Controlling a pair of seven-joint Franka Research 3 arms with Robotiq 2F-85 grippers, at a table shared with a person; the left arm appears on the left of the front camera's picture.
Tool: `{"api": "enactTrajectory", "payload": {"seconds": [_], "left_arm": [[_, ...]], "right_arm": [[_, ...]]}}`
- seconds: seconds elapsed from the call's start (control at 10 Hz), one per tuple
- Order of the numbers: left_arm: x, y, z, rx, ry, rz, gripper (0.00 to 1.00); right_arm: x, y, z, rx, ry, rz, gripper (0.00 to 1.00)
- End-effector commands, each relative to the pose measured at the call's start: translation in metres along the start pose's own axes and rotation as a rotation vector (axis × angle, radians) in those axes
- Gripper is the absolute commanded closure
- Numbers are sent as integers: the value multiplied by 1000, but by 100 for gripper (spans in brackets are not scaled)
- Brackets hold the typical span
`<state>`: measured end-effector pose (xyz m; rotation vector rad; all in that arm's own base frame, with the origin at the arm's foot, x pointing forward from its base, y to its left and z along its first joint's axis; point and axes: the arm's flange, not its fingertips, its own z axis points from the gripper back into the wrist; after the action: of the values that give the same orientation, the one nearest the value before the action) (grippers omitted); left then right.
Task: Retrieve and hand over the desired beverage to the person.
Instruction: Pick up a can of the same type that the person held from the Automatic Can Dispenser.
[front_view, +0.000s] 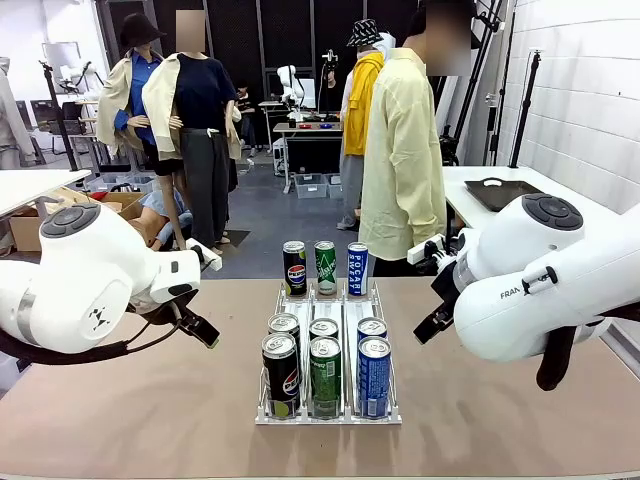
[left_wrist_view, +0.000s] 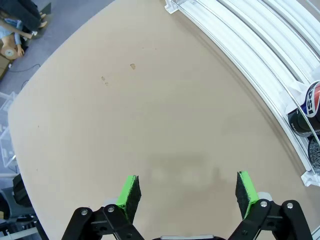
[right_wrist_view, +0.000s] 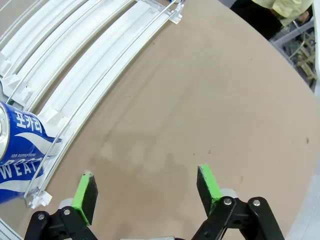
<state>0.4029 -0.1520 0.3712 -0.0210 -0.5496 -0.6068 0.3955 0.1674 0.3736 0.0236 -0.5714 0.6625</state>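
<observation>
A white three-lane rack (front_view: 386, 400) in the middle of the table holds several cans: black Pepsi (front_view: 280, 375), green (front_view: 325, 375) and blue Pocari Sweat (front_view: 374, 375) at its near end, and one of each at the far end. The person (front_view: 400, 150), in a pale-yellow shirt, stands beyond the table's far edge. My left gripper (left_wrist_view: 187, 192) hangs open over bare table left of the rack (left_wrist_view: 240, 55), with a Pepsi can (left_wrist_view: 310, 107) at the picture's right edge. My right gripper (right_wrist_view: 147, 187) is open over bare table right of the rack (right_wrist_view: 100, 55), beside a Pocari can (right_wrist_view: 20, 150).
The tan table (front_view: 150, 420) has free room on both sides of the rack. Both white arms (front_view: 70, 280) (front_view: 540, 290) hover low at the table's left and right. A second table with a black tray (front_view: 500, 192) stands behind at the right.
</observation>
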Motion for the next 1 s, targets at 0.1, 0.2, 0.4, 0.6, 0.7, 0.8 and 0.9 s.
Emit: {"api": "enactTrajectory", "payload": {"seconds": [0.1,0.2,0.4,0.6,0.7,0.8,0.9], "left_arm": [[0,1,0,0,0,2,0],[0,1,0,0,0,2,0],[0,1,0,0,0,2,0],[0,1,0,0,0,2,0],[0,1,0,0,0,2,0],[0,1,0,0,0,2,0],[0,1,0,0,0,2,0]], "right_arm": [[0,0,0,0,0,0,0],[0,0,0,0,0,0,0],[0,0,0,0,0,0,0],[0,0,0,0,0,0,0],[0,0,0,0,0,0,0],[0,0,0,0,0,0,0],[0,0,0,0,0,0,0]]}}
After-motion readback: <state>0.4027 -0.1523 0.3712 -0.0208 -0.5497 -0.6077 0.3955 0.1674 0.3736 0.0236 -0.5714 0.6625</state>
